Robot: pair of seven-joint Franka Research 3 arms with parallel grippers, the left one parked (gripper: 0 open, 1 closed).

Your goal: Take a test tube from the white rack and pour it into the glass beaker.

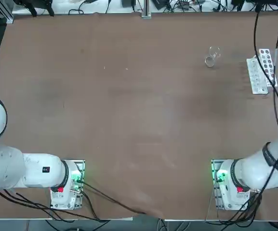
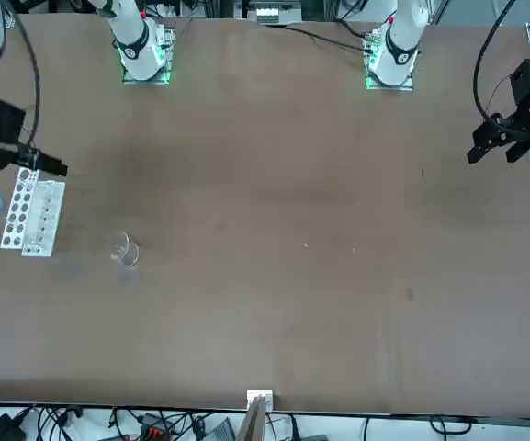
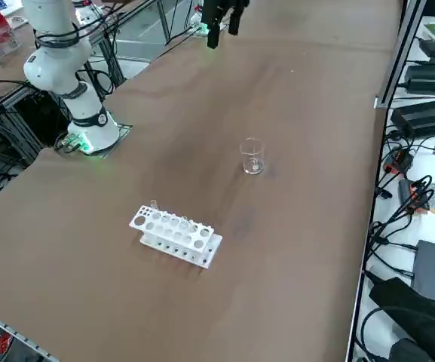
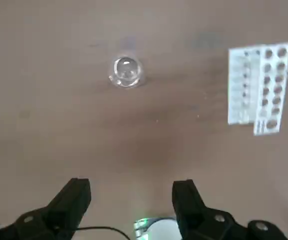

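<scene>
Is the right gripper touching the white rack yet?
Apart. In the right wrist view the open right gripper hangs above bare table, with the white rack and glass beaker well away from its fingers.

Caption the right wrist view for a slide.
Right gripper, jaws open and empty, above the brown table; small clear glass beaker and narrow white perforated rack stand apart.

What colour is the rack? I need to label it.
White, its top dotted with round holes: the white rack shows best in the right side view.
</scene>
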